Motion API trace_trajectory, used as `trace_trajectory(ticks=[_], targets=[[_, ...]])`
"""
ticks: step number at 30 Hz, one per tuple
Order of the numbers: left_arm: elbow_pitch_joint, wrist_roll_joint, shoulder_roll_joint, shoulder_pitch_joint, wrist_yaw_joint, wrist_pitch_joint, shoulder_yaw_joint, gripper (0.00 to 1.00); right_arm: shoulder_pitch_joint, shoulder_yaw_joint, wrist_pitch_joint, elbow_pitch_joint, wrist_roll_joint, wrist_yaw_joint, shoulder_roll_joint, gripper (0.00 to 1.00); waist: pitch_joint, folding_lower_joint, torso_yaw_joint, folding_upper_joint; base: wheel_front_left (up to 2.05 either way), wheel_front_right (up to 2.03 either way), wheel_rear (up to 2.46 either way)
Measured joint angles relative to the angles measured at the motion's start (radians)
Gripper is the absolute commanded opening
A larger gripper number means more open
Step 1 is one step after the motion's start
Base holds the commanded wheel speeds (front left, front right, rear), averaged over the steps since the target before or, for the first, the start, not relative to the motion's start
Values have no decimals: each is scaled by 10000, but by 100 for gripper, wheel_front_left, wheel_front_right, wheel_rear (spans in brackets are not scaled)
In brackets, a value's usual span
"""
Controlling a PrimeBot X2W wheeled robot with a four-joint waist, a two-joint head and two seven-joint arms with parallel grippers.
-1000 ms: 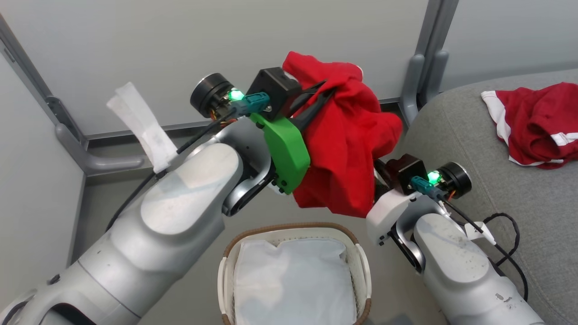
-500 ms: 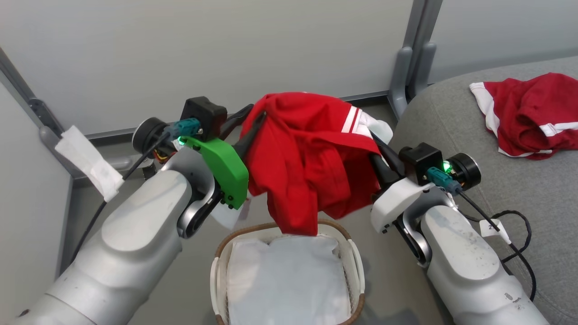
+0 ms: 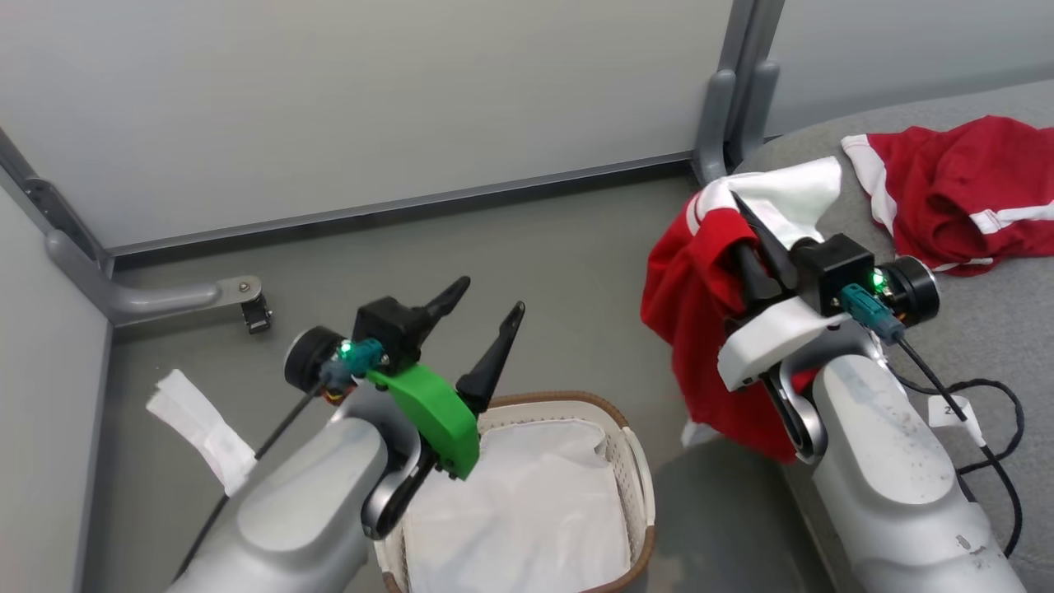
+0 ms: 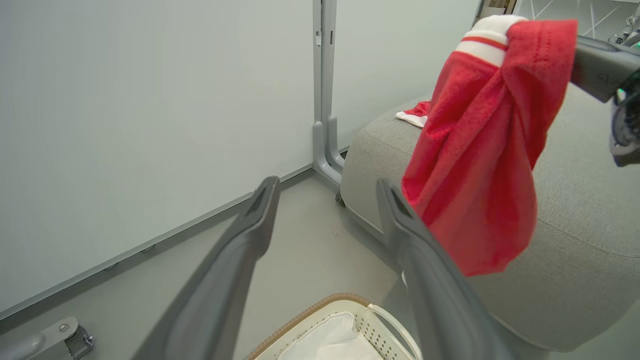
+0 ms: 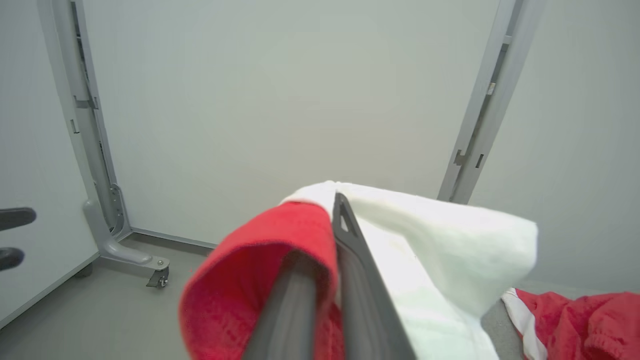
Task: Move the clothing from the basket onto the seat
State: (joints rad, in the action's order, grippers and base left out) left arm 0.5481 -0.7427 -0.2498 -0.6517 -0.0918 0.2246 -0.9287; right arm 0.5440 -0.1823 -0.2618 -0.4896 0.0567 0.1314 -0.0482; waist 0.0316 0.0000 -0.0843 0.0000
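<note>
- Grey seat [image 3: 996, 329] bears one crumpled garment [image 3: 947, 189], red with white trim, lying well back from its near edge.
- At that edge the right gripper [image 3: 737, 221] is clamped on a second garment [image 3: 700, 329], which hangs red and white over the floor [image 3: 535, 247].
- Above the basket [image 3: 638, 469] the left gripper [image 3: 491, 295] stands spread wide, gripping nothing.
- Inside the basket lies a white liner sheet [image 3: 527, 511].

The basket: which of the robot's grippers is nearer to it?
Left. The left gripper hovers open just above the basket; the right gripper is off to one side, by the seat, shut on a red garment.
</note>
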Motion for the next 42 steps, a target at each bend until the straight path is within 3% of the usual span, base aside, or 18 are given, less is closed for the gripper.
trace_trajectory(ticks=[11, 28, 42], targets=[[-520, 439, 320, 1163, 192, 334, -52, 100, -860, 1699, 2, 732, -832, 0, -8, 0, 114, 0, -594, 0, 0, 0, 0], [-853, 1110, 604, 1494, 125, 376, 144, 100, -1098, 2230, 0, 1701, -978, 0, -6, 0, 690, 0, -2143, 0, 0, 0, 0], [-815, 1388, 686, 1313, 82, 378, 21, 100, -1104, 2569, 0, 1609, -1009, 0, -4, 0, 1406, 0, -2589, 0, 0, 0, 0]])
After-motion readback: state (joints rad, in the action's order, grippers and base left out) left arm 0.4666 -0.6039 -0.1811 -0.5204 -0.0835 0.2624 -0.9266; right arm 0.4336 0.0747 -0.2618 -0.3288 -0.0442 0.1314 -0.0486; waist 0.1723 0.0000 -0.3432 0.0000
